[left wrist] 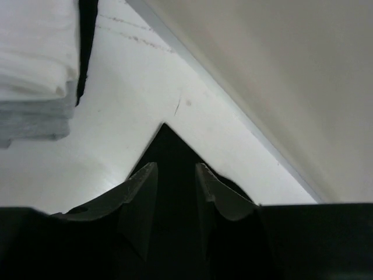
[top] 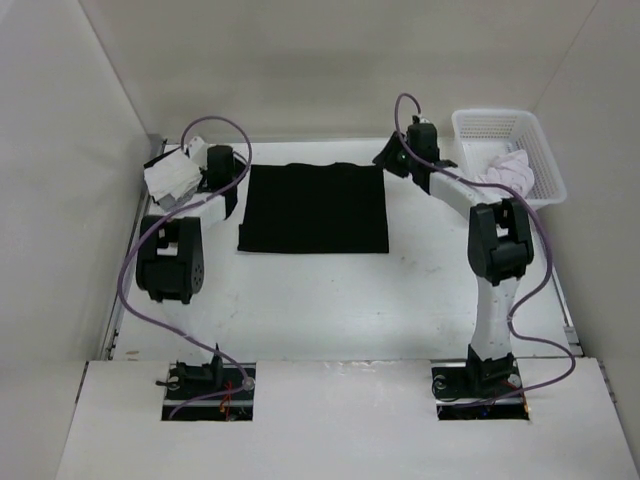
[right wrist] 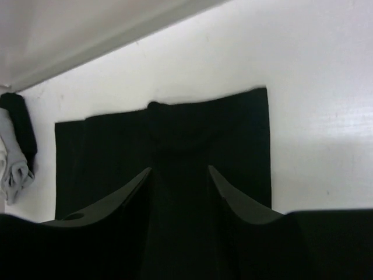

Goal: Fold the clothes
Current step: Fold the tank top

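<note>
Tabletop (top: pixel 330 300) spreads wide around the clothes (top: pixel 313 208), edges straight.

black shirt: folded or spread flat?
Folded. From the top the shirt is a flat, straight-edged rectangle on the table, with no sleeves sticking out. How many layers it has, cannot tell.

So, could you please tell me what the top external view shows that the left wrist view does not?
Only the top view: the white plastic lattice basket holding a pale lilac-white garment, and the right arm. Only the left wrist view: the left fingers, parted over a corner of the plain black fabric garment. Both: that garment, the white-and-grey folded cloth stack and the white table.
</note>
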{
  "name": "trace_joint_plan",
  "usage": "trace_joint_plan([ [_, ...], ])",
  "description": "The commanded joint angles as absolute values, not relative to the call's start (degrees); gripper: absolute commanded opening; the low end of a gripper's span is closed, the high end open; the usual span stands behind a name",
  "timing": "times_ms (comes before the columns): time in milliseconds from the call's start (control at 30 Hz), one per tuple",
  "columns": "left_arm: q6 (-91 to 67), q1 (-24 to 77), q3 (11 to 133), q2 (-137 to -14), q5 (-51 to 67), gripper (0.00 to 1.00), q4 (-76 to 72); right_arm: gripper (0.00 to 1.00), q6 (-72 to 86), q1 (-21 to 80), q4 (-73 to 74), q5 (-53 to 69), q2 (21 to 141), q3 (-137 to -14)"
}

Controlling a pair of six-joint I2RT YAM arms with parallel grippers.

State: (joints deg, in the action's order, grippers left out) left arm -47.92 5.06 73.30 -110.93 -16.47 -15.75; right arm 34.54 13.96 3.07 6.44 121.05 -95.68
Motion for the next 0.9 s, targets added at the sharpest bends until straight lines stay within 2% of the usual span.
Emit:
trace_joint_plan([
  [0, -47.8, 6.0, 61.3, -97.5, -17.0, 0.3, -22.1, 0.47, 35.3, 14.6, -2.8, 6.2, 111.7, -86.5],
  [67, -49.8, 7.9, 50.2, -89.4, -18.8, 0.28, -24.5, 0.43, 35.9, 15.2, -6.5, 5.5, 105.8, -77.6],
  [200, -53.7, 9.4, 32.4, -75.9, -17.9, 0.21, -25.0, 0.08, 37.6, 18.1, -14.2, 5.4, 93.6, -58.1],
  [267, -54.3, 8.5, 27.1, -71.3, -12.9, 0.2, -23.1, 0.03, 38.8, 19.1, -16.8, 5.6, 89.4, -50.7],
  [400, -55.0, 5.6, 21.5, -68.3, -3.9, 0.27, -21.4, 0.04, 40.2, 20.9, -20.1, 5.6, 83.0, -41.1],
  [500, -56.3, 3.3, 20.1, -70.5, -1.2, 0.33, -23.4, 0.07, 40.3, 21.7, -20.3, 5.4, 80.4, -38.2],
  [600, -58.4, 1.0, 19.5, -73.7, 1.7, 0.34, -27.8, 0.1, 40.2, 21.9, -20.2, 5.4, 79.4, -36.3],
  [867, -60.6, 0.2, 21.6, -78.7, 1.0, 0.33, -28.4, 0.33, 41.1, 21.9, -21.5, 4.2, 80.5, -33.4],
])
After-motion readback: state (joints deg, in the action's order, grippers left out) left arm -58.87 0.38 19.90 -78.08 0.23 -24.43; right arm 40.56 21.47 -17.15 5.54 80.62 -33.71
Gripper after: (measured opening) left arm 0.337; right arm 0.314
